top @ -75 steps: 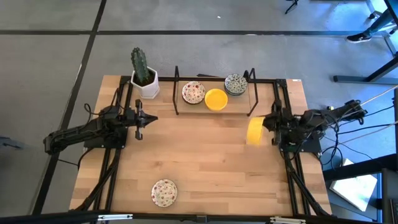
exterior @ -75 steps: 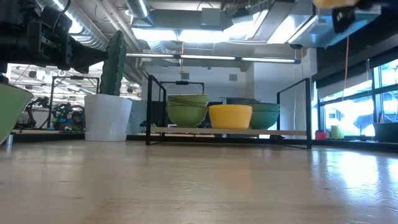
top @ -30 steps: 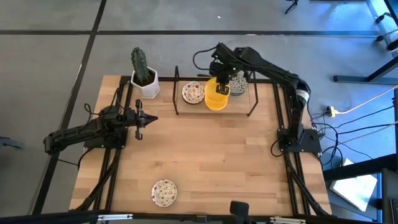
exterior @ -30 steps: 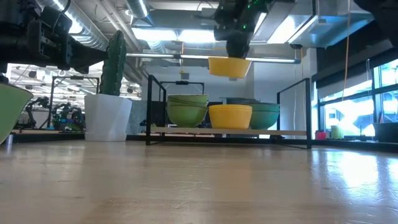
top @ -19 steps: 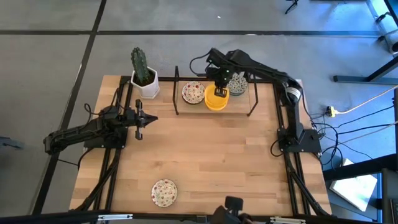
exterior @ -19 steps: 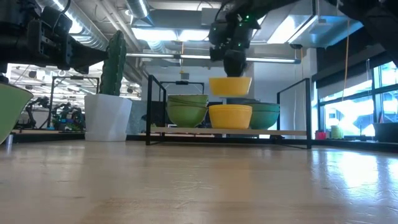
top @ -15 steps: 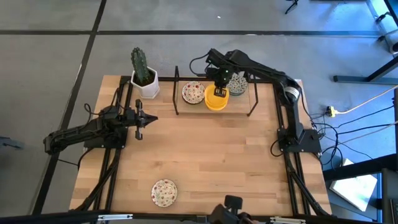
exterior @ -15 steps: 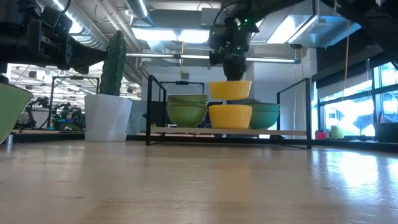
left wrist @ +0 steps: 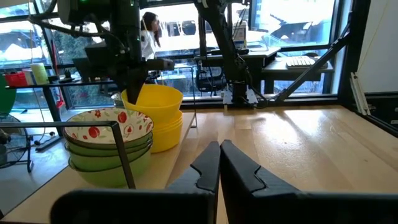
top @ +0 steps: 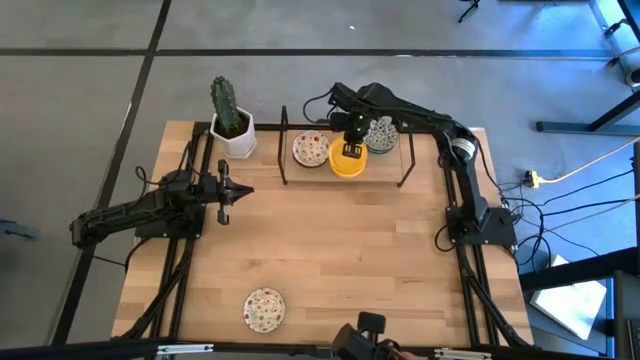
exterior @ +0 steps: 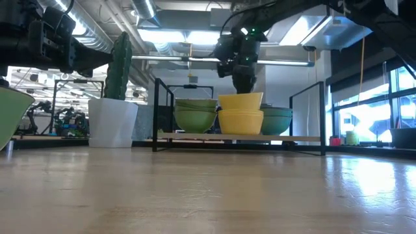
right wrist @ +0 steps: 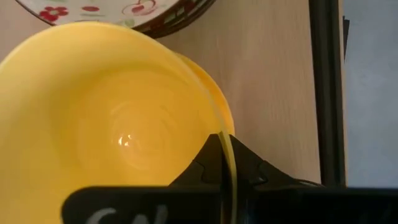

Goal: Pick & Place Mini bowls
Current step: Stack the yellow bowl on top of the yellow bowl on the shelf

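Pinching the rim of the top yellow bowl [right wrist: 118, 124]: right gripper [top: 351, 137], fingers closed on that rim, 1 inside the bowl and 1 outside, upper centre of the high view. Nested on the yellow stack [exterior: 240, 121] at the middle of the black wire rack [top: 405, 165]. Flanked in the high view by the red-speckled bowl stack [top: 310, 149] just left and the green-blue patterned stack [top: 380, 134] just right and slightly higher. Seen with green undersides on both flanking stacks in the low view. Reaching in from the right-hand base, arched over the rack's right end. Parked at centre left of the high view: left gripper [top: 226, 190], fingers shut together, empty. Lying alone near the bottom edge, left of centre: 1 red-speckled bowl [top: 265, 309]. Standing at the table's upper left corner: cactus [top: 225, 104] in white pot.
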Robot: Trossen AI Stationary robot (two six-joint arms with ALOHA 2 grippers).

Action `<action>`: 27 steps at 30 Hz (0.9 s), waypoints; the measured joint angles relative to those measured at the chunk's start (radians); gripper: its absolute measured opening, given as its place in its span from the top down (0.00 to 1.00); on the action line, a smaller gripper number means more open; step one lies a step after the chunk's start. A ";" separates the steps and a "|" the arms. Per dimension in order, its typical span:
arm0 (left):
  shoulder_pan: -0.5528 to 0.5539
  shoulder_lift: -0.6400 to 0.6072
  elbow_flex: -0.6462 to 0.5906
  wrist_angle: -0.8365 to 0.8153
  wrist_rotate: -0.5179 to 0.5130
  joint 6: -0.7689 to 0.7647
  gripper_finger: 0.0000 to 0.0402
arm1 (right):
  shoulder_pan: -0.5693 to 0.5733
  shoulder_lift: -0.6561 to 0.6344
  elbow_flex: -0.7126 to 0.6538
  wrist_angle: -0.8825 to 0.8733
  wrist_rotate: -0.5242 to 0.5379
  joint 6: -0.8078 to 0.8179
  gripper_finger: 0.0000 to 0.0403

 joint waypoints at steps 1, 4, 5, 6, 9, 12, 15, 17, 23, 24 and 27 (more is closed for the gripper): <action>0.000 0.000 0.000 0.000 0.000 0.000 0.99 | 0.000 0.002 -0.004 0.004 0.001 0.002 0.99; 0.000 0.000 0.000 0.000 0.000 0.000 0.99 | 0.000 0.006 -0.017 0.022 0.000 0.010 0.99; 0.000 0.000 0.000 0.000 0.000 0.000 0.99 | 0.000 0.009 -0.017 0.024 0.000 0.017 0.99; 0.000 0.000 0.000 0.000 0.000 0.000 0.99 | 0.000 0.015 -0.017 0.027 0.001 0.021 0.99; 0.000 0.000 0.000 0.000 0.000 -0.002 0.98 | -0.001 0.026 -0.017 0.031 0.010 0.030 0.98; 0.000 0.000 0.000 0.000 0.001 -0.012 0.98 | -0.001 0.037 -0.017 0.024 0.025 0.033 0.98; 0.000 0.000 0.000 0.000 0.001 -0.012 0.99 | -0.001 0.045 -0.017 0.011 0.026 0.034 0.98; 0.000 0.000 0.000 0.000 0.001 -0.007 0.99 | -0.001 0.049 -0.017 0.002 0.026 0.034 0.98; 0.000 0.000 0.000 0.000 0.000 -0.006 0.98 | -0.001 0.051 -0.017 -0.020 0.026 0.031 0.98; 0.000 0.000 0.000 0.000 0.000 -0.006 0.98 | -0.001 0.051 -0.017 -0.020 0.026 0.031 0.98; 0.000 0.000 0.000 0.000 0.001 -0.015 0.99 | -0.001 0.051 -0.017 -0.021 0.026 0.031 0.97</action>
